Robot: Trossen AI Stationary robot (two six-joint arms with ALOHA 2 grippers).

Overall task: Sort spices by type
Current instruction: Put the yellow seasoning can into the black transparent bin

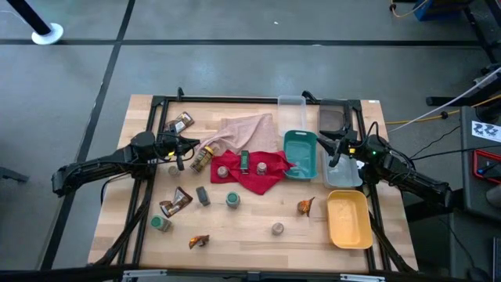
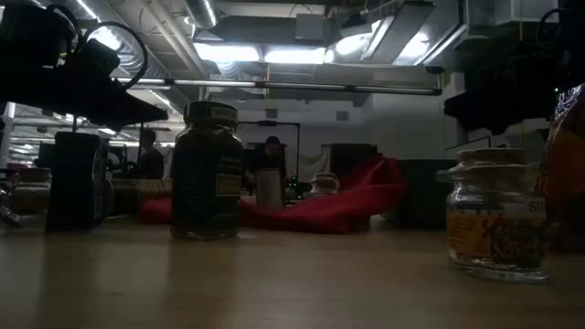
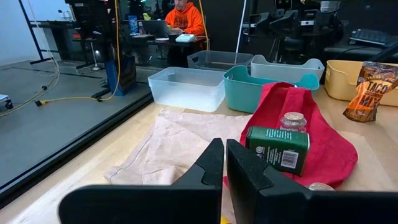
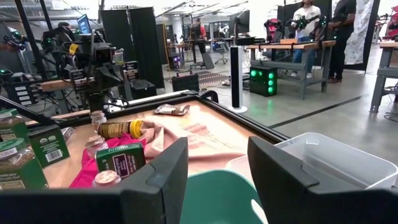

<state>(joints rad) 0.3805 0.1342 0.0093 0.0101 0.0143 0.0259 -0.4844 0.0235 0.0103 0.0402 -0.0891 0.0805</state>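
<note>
On the counter [image 1: 250,227], spices scattered, none sorted yet. Yellow-capped bottle [image 1: 203,159] lying on its side at edge of beige cloth [image 1: 246,129], just beside left pincer [image 1: 182,151]. Left pincer clenched, fingers pressed together, nothing between them; hovering near the bottle, likely lining up a grab, would need to open first. Green tin [image 3: 277,148] lying flat on red cloth [image 1: 254,174] with a cork-lidded jar [image 3: 293,121] behind it. Green-lidded jars [image 1: 232,200] and sachets [image 1: 178,201] spread over near half of counter, well apart from each other, so easy single picks. Right pincer [image 1: 337,150] partly open, fingers a little apart, holding nothing, above teal tray [image 1: 300,153] beside clear tray [image 1: 342,174]; probably waiting. Yellow tray [image 1: 349,219] holding nothing, likely a sorting bin. Cloth folds could snag items resting on them.
</note>
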